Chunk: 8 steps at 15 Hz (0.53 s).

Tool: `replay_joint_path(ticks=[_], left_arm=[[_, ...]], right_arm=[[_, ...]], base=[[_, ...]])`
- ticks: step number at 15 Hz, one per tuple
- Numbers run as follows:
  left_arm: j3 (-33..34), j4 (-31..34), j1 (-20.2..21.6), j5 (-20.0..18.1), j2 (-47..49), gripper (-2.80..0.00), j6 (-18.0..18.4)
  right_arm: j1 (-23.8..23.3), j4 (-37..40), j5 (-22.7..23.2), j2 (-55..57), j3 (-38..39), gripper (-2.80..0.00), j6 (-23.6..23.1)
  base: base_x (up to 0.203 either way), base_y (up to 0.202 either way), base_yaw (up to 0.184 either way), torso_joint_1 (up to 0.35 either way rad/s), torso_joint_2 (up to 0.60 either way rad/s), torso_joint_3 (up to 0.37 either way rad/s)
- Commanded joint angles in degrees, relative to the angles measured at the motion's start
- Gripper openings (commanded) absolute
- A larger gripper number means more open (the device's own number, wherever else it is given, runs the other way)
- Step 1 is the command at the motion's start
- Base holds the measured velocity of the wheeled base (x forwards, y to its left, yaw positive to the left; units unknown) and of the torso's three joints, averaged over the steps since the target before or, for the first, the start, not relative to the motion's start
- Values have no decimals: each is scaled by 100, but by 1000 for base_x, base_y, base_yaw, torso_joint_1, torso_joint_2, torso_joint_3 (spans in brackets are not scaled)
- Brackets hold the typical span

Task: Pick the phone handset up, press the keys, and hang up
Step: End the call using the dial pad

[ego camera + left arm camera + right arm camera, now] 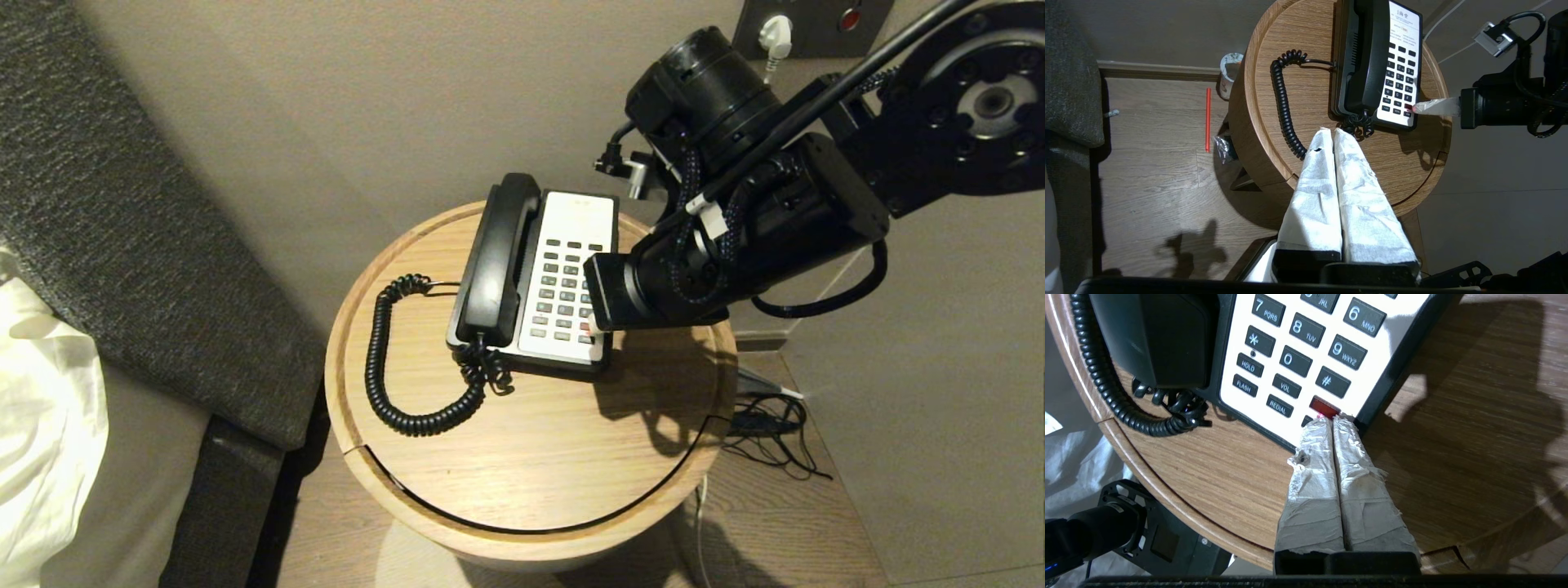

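Pressing keys, by the look of it: right pincer [1333,418] has both taped fingers squeezed together, nothing held, tips touching the red key [1324,407] in the bottom rows of the keypad [566,286], just below "#". Whether the key is actually depressed I can't tell.

Left pincer [1334,131] is also closed and empty, hanging off the counter's near edge with tips pointing at the cord end of the phone base [571,245]. It isn't touching anything that I can see.

Odd part: the phone handset [496,257] is sitting in its cradle on the left side of the base, not lifted. So judged against the task order, either pickup hasn't happened or hang-up is already done; these views alone don't settle it.

Next move, my read: right pincer lifts straight off the key to avoid dragging across REDIAL or "#". If pickup is still pending, left pincer must open wide and come in across the handset's middle.

Handset: long black glossy plastic, rounded ends, lying lengthwise toward the counter's [522,457] far edge. Coiled cord [384,359] leaves its near end, loops out toward the counter's left edge, plugs into the base's left side.
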Motion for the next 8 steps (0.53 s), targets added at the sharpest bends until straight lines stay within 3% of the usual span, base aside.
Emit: replay_joint_path(ticks=[1, 8], left_arm=[[27, 21, 4, 7, -11, -280, -17], [97, 12, 4, -26, -29, -280, -19]], right_arm=[[6, 21, -2, 29, 0, -280, 18], [13, 53, -10, 107, 8, -280, 21]], base=[[0, 0, 0, 0, 0, 0], [0, 0, 0, 0, 0, 0]])
